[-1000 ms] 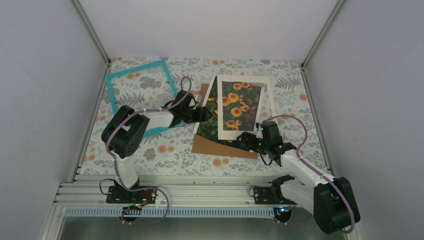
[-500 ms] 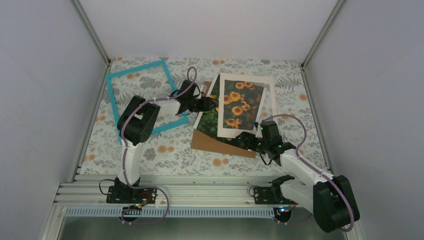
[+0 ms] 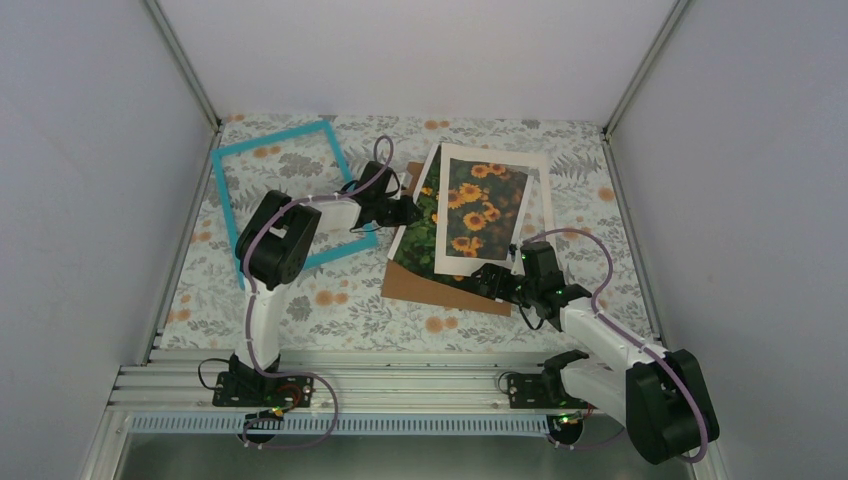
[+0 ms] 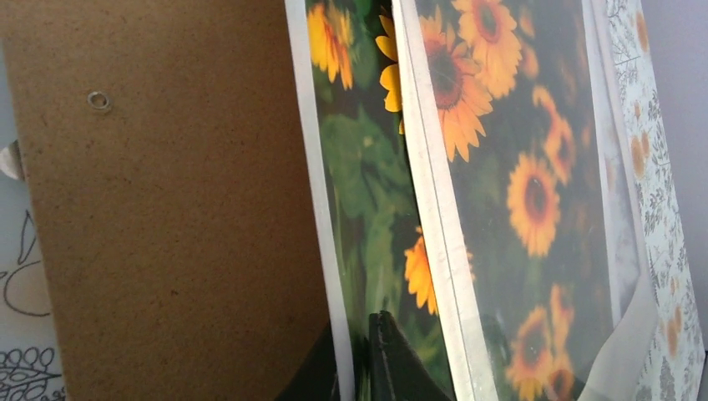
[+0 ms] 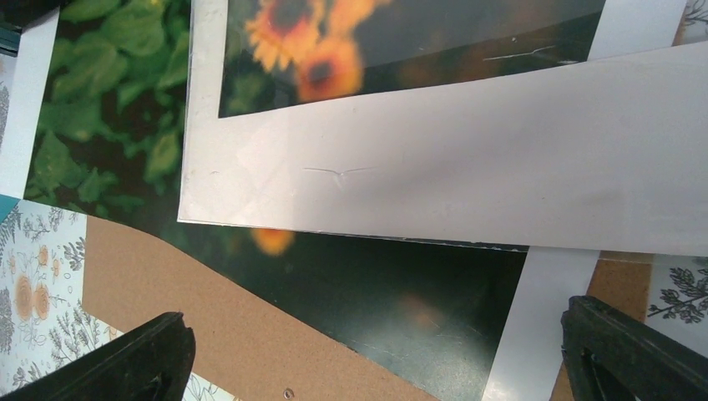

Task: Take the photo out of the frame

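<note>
One photo: orange sunflowers, dark leaves, pale edge, under mat.

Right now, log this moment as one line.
frame: empty, lying apart | photo: on backing board, under mat | left gripper: shut on photo's edge | right gripper: open, holding nothing
</note>
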